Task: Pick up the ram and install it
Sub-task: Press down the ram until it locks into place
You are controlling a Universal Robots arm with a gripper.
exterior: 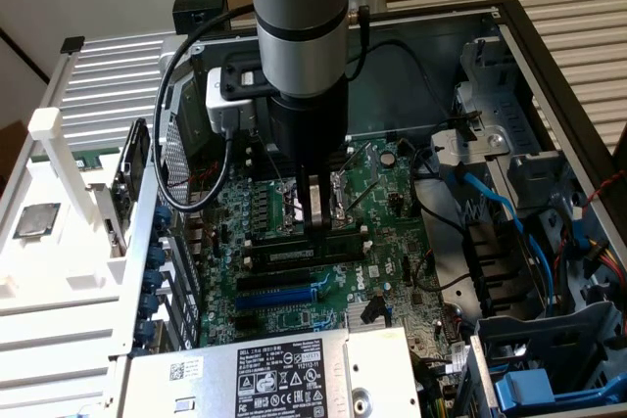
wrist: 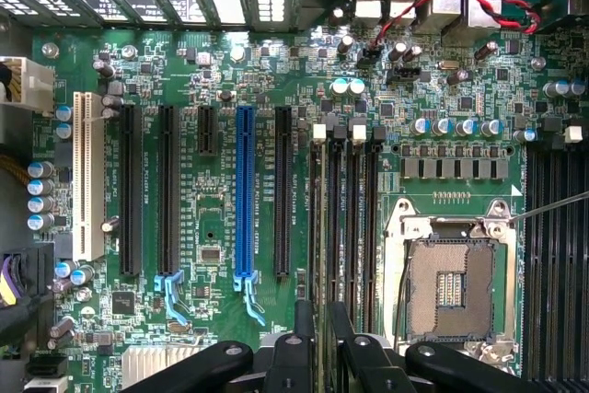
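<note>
A white tray on the exterior view's left holds a small silver chip. In the open computer case, the gripper stands over the motherboard, fingers closed on the ram, which lies along the memory slots beside the processor socket.

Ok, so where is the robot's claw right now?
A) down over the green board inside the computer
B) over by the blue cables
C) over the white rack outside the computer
A: the gripper is lowered inside the open case, right above the green motherboard, close to the long black memory slots.
</note>
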